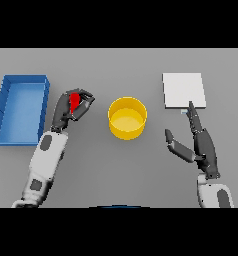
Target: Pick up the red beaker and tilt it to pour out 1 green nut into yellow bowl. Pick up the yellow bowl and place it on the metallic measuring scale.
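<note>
A: Head view, where's the red beaker [75,100]?

B: Wrapped in the left hand [73,107], fingers curled round it, left of the yellow bowl [127,118] and near it. No nut shows in the bowl.

A: So the pour goes which way?

B: Rightward, I'd judge; the bowl lies straight to the right of that hand.

A: And the right hand [200,142]?

B: Fingers straight and spread, holding nothing, just near of the metallic measuring scale [184,90]. A blue tray [6,102] sits far left

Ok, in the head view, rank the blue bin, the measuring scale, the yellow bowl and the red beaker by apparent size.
1. blue bin
2. measuring scale, though close to the bowl
3. yellow bowl
4. red beaker, mostly hidden inside the left hand
</note>
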